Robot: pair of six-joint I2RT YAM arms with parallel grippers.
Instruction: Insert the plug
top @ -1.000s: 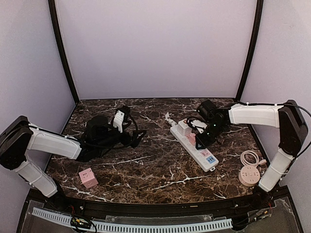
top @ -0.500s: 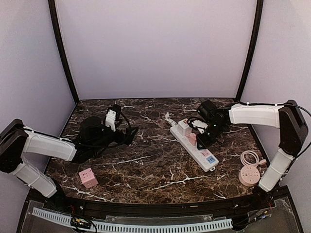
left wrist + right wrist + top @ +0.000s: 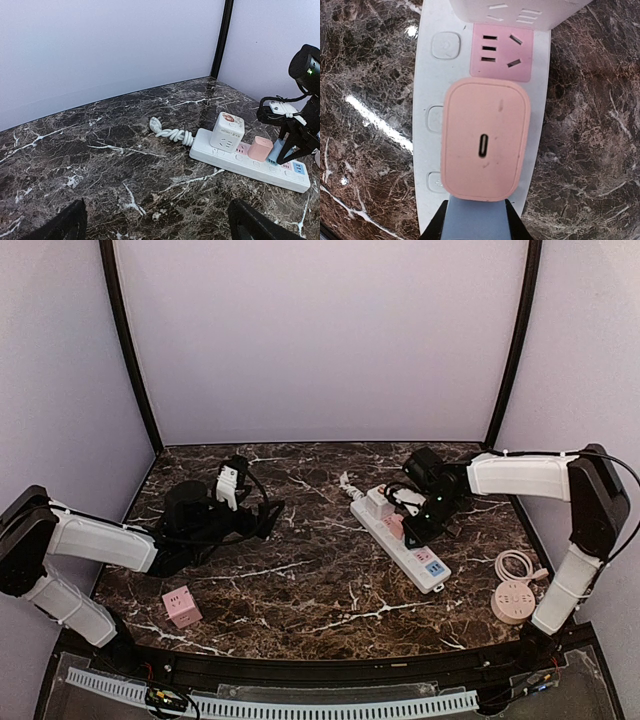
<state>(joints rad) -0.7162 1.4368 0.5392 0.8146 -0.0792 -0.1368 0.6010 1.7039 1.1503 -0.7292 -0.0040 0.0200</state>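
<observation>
The pink rounded plug (image 3: 485, 140) looks fully seated in the white power strip (image 3: 540, 75), with the right gripper (image 3: 476, 222) at its lower edge, closure unreadable, and the left gripper (image 3: 157, 227) spread wide and empty.

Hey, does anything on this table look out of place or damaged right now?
Nothing looks spilled or broken. The only oddity: the power strip lies diagonally, its cord twisted into a tight bundle at the far end.
</observation>
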